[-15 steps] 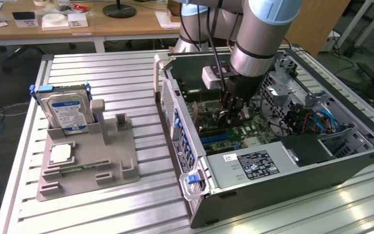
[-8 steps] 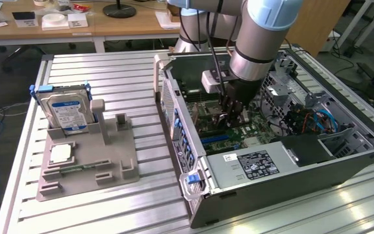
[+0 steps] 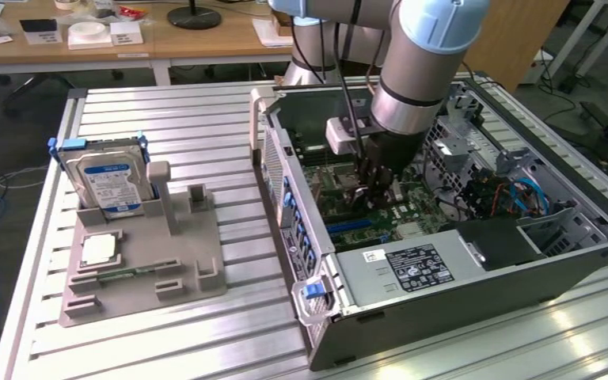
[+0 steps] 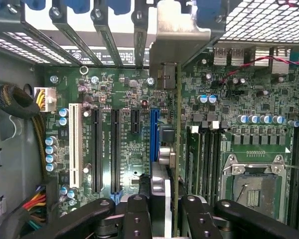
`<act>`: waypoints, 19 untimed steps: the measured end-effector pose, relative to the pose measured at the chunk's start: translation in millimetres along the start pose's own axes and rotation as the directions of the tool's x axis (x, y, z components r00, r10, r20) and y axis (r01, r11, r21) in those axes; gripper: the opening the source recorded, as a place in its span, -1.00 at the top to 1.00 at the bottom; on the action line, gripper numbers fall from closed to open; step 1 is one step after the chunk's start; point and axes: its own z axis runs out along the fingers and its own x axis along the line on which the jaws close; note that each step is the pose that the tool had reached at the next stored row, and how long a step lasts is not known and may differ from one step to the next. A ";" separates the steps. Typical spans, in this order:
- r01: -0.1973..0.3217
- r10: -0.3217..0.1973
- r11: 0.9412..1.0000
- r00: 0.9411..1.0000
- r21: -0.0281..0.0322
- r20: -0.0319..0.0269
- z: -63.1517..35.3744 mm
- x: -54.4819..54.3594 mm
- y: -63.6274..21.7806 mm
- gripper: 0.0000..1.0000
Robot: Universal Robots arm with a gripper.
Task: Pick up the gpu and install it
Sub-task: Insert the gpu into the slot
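Surface [image 3: 177, 332], exterior view, case [image 3: 473, 309] at 3 o'clock: insertion step in hand, motherboard [image 4: 124, 99] below, end effector [image 4: 165, 205] narrowed on gpu [image 4: 178, 149], held edge-on near blue slot [image 4: 154, 134]; seating likely needs card edge lined over slot.

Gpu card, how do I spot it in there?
Look inside the open computer case, over the green motherboard. The gpu stands on edge in the pincer. It is a thin card with a silvery metal end, unlike the flat slots nearby.

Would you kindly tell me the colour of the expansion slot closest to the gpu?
Blue; that slot beside the gpu shows best in the wrist view.
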 end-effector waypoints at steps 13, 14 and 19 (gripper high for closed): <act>0.000 0.000 1.000 1.000 0.000 0.000 4.1 4.3 3.6 0.44; 0.000 0.000 1.000 1.000 0.000 0.000 4.9 4.3 4.1 0.44; 0.000 0.000 1.000 1.000 0.000 0.000 8.5 4.7 6.6 0.44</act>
